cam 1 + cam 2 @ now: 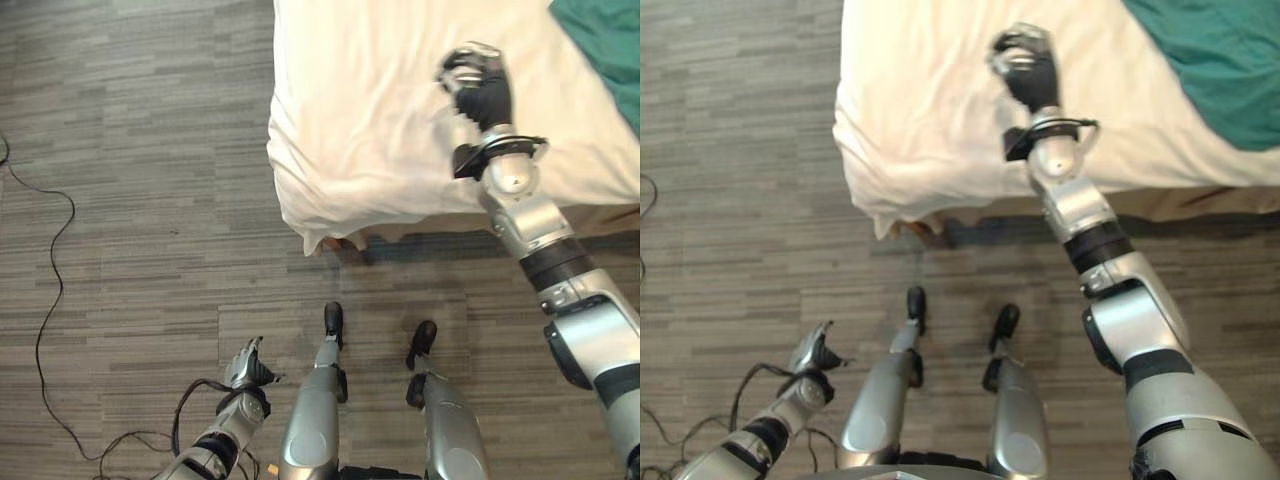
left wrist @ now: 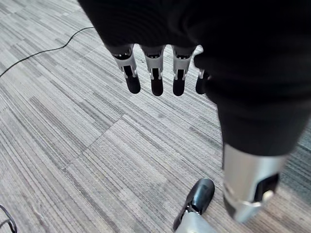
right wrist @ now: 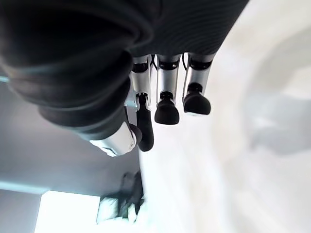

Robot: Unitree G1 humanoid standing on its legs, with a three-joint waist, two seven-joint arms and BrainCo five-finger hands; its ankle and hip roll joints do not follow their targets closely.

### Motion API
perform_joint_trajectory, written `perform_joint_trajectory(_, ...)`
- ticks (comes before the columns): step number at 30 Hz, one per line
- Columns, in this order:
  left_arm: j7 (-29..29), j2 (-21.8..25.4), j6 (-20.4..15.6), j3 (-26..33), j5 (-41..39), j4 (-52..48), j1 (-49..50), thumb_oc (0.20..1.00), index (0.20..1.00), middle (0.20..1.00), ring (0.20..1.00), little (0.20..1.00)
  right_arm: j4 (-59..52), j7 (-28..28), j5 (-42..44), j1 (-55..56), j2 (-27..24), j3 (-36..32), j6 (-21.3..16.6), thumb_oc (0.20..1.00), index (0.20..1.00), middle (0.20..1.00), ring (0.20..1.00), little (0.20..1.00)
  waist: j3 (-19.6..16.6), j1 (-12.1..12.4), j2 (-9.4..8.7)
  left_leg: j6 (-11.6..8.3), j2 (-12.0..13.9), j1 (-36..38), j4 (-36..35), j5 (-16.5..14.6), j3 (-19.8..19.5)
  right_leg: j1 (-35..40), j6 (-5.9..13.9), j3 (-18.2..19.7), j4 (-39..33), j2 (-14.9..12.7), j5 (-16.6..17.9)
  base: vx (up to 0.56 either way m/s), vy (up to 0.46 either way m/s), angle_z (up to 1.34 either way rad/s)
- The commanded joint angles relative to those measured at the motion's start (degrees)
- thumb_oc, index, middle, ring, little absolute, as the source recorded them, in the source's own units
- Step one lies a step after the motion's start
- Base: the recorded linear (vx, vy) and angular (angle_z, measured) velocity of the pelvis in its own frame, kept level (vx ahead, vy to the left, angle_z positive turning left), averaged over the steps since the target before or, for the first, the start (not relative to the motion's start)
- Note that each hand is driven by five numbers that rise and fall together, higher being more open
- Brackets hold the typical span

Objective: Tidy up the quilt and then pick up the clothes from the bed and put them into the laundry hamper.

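The right hand point(image 1: 478, 82) is over the white quilt point(image 1: 370, 110) with fingers curled and holding nothing; a green garment point(image 1: 1215, 60) lies beyond it to its right. The left hand point(image 1: 245, 368) hangs over the floor point(image 1: 130, 200), fingers relaxed straight.

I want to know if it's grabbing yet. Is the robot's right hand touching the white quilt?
Cannot tell. In the left eye view the right hand is over the white quilt, fingers curled. In its wrist view the dark fingertips show against the white cloth, but whether they touch it can't be made out.
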Motion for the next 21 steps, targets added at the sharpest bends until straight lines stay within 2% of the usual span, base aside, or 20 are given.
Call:
perform_joint_trajectory(1, 0.49, 0.26, -0.14, -1.71, -1.9, 0.78, -1.2, 1.0, 1.0, 1.0, 1.0, 1.0, 2.78, -3.64, 2.39, 1.58, -0.61, -1.41, 0.76, 0.2, 0.2, 0.2, 0.2, 0.2, 2.84, 0.11, -2.12, -3.72, 1.39, 2.07, 4.3, -8.27, -0.26, 2.26, 4.9, 1.9, -0.96, -3.55, -5.13, 0.03, 0.077, -0.03)
perform_joint_trajectory(4, 0.38, -1.0, 0.78, -1.12, -0.62, 1.64, -0.74, 1.0, 1.0, 1.0, 1.0, 1.0, 5.0, -3.82, 1.63, 12.25, 1.56, -6.21, 1.57, 0.2, 0.2, 0.2, 0.2, 0.2, 2.84, -1.48, -2.28, -2.84, 0.8, 2.79, 6.45, -10.34, 0.3, 3.1, 4.9, 3.08, -0.74, -3.86, -5.58, 0.04, 0.095, -0.1)
perform_joint_trajectory(5, 0.1, -1.65, 1.41, -0.23, 0.32, 1.88, -0.11, 1.0, 1.0, 1.0, 1.0, 1.0, 4.58, -3.42, 0.74, 23.8, 4.1, -10.47, 1.64, 0.2, 0.2, 0.2, 0.2, 0.2, 2.37, -2.89, -2.3, -2.3, 0.42, 3.82, 7.3, -11.87, 0.6, 4.12, 5.13, 3.75, -0.38, -4.34, -5.85, 0.06, 0.122, -0.17)
perform_joint_trajectory(6, 0.11, -1.62, 1.41, -0.28, 0.32, 1.86, -0.07, 1.0, 1.0, 1.0, 1.0, 1.0, 4.46, -3.45, 0.7, 23.92, 4.12, -10.53, 1.69, 0.2, 0.2, 0.2, 0.2, 0.2, 2.21, -2.86, -2.34, -2.25, 0.38, 3.64, 7.25, -11.7, 0.59, 3.99, 5.12, 3.74, -0.53, -4.36, -5.65, 0.09, 0.137, -0.12)
perform_joint_trajectory(8, -0.54, -1.31, 1.72, 1.05, 1.98, 1.67, 0.84, 1.0, 1.0, 1.0, 1.0, 1.0, 5.95, -2.83, -0.37, 35.09, 5.5, -15.69, 1.86, 0.2, 0.2, 0.2, 0.2, 0.2, 0.53, -4.71, -2.25, -1.5, -0.38, 5.66, 7.97, -13.92, 1.15, 5.08, 5.74, 4.24, 0.85, -5.52, -5.82, 0.15, 0.163, -0.03)
perform_joint_trajectory(9, -1.53, -0.59, 2.19, 2.08, 3.37, 1.87, 1.58, 1.0, 1.0, 1.0, 1.0, 1.0, 8.2, -2.07, -1.24, 43.45, 6.38, -20.05, 2.79, 0.2, 0.2, 0.2, 0.2, 0.2, -1.18, -6.96, -2.11, -0.62, -1.27, 9.55, 7.53, -15.58, 2.32, 5.83, 6.83, 4.98, 4.64, -6.73, -5.23, 0.17, 0.17, -0.13)
perform_joint_trajectory(10, -1.53, -0.56, 2.2, 2.06, 3.37, 1.84, 1.62, 1.0, 1.0, 1.0, 1.0, 1.0, 8.13, -2.08, -1.26, 43.53, 6.41, -20.08, 2.81, 0.2, 0.2, 0.2, 0.2, 0.2, -1.3, -6.91, -2.15, -0.57, -1.33, 9.46, 7.41, -15.38, 2.36, 5.71, 6.83, 5.03, 4.52, -6.76, -5.05, 0.2, 0.182, -0.16)
perform_joint_trajectory(11, -2.11, 0.02, 2.46, 2.57, 3.86, 1.76, 2.15, 1.0, 1.0, 1.0, 1.0, 1.0, 9.68, -1.59, -1.75, 46.44, 6.83, -21.66, 3.46, 0.2, 0.2, 0.2, 0.2, 0.2, -1.99, -8.12, -2.16, -0.22, -1.77, 11.93, 6.83, -16.06, 3.23, 5.86, 7.67, 5.59, 6.92, -7.22, -3.86, 0.19, 0.178, -0.24)
perform_joint_trajectory(12, -2.91, 1.06, 2.67, 3.57, 4.13, 1.89, 3.01, 1.0, 1.0, 1.0, 1.0, 1.0, 12.54, -0.43, -4.04, 50.86, 7.64, -22.55, 4.89, 0.2, 0.2, 0.2, 0.2, 0.2, -3.03, -9.98, -2.49, 0.46, -2.1, 16.54, 5.5, -16.63, 5.63, 5.6, 8.89, 6.13, 11.31, -7.83, -0.46, 0.19, 0.178, -0.27)
perform_joint_trajectory(14, -3.36, 1.61, 2.85, 3.92, 4.27, 2.14, 3.16, 1.0, 1.0, 1.0, 1.0, 1.0, 12.91, 0.07, -5.86, 52.53, 8.28, -22.14, 5.49, 0.2, 0.2, 0.2, 0.2, 0.2, -3.6, -10.44, -2.66, 0.53, -1.7, 18.46, 4.79, -16.64, 7.3, 5.4, 8.94, 5.34, 12.82, -8.09, 0.49, 0.19, 0.092, -0.58)
perform_joint_trajectory(15, -4.04, 2.03, 3.05, 4.13, 4.91, 3.47, 3.39, 1.0, 1.0, 1.0, 1.0, 1.0, 15.24, 1.31, -10.04, 55.0, 9.62, -19.74, 6.53, 1.0, 1.0, 1.0, 1.0, 1.0, -5.67, -11.21, -3.29, -0.11, -0.6, 22.59, 3.64, -17.16, 11.15, 6.39, 8.39, 0.01, 12.55, -8.09, -1.01, 0.21, 0.035, -1.09)
perform_joint_trajectory(17, -4.69, 2.11, 3.16, 4.24, 5.68, 3.9, 3.84, 1.0, 1.0, 1.0, 1.0, 1.0, 15.35, 1.9, -12.09, 56.52, 10.1, -18.66, 6.87, 1.0, 1.0, 1.0, 1.0, 1.0, -6.86, -11.72, -3.48, -0.17, -0.2, 23.93, 3.06, -17.13, 12.32, 6.93, 8.21, -1.47, 11.52, -6.89, -1.83, 0.18, -0.015, -1.06)
perform_joint_trajectory(18, -5.12, 2.23, 3.37, 4.42, 6.21, 4.73, 4.24, 1.0, 1.0, 1.0, 1.0, 1.0, 16.04, 2.56, -14.22, 57.44, 10.74, -17.12, 7.26, 1.0, 1.0, 1.0, 1.0, 1.0, -7.93, -12.18, -3.69, -0.31, 0.1, 25.45, 2.74, -17.31, 14.32, 7.18, 7.57, -3.88, 10.45, -4.92, -2.6, 0.37, 0.027, -1.1)
perform_joint_trajectory(19, -6.65, 1.42, 3.49, 3.95, 8.31, 7.42, 4.92, 1.0, 1.0, 1.0, 1.0, 1.0, 18.74, 3.63, -16.16, 58.09, 12.18, -15.21, 7.79, 1.0, 1.0, 1.0, 1.0, 1.0, -10.12, -12.19, -3.43, -0.51, 0.21, 28.54, 3.66, -19.46, 17.23, 7.91, 7.55, -11.77, 9.71, -4.38, -3.83, 0.31, 0.036, -1.21)
perform_joint_trajectory(20, -6.62, 1.39, 3.43, 3.95, 8.36, 7.52, 4.94, 1.0, 1.0, 1.0, 1.0, 1.0, 18.77, 3.62, -16.19, 58.14, 12.2, -15.18, 7.76, 1.0, 1.0, 1.0, 1.0, 1.0, -10.14, -12.24, -3.41, -0.56, 0.3, 28.56, 3.73, -19.5, 17.19, 8.02, 7.5, -11.87, 9.65, -4.31, -3.88, 0.44, -0.043, -1.87)
perform_joint_trajectory(21, -7.67, 1.12, 3.67, 1.15, 13.54, 9.42, 4.67, 1.0, 1.0, 1.0, 1.0, 1.0, 21.79, 4.67, -17.0, 58.36, 13.03, -13.63, 8.15, 1.0, 1.0, 1.0, 1.0, 1.0, -12.75, -13.35, -3.88, -0.81, 0.72, 29.85, 6.28, -20.75, 20.41, 10.86, 5.05, -14.71, 5.65, -3.06, -5.73, 0.22, -0.106, -1.51)
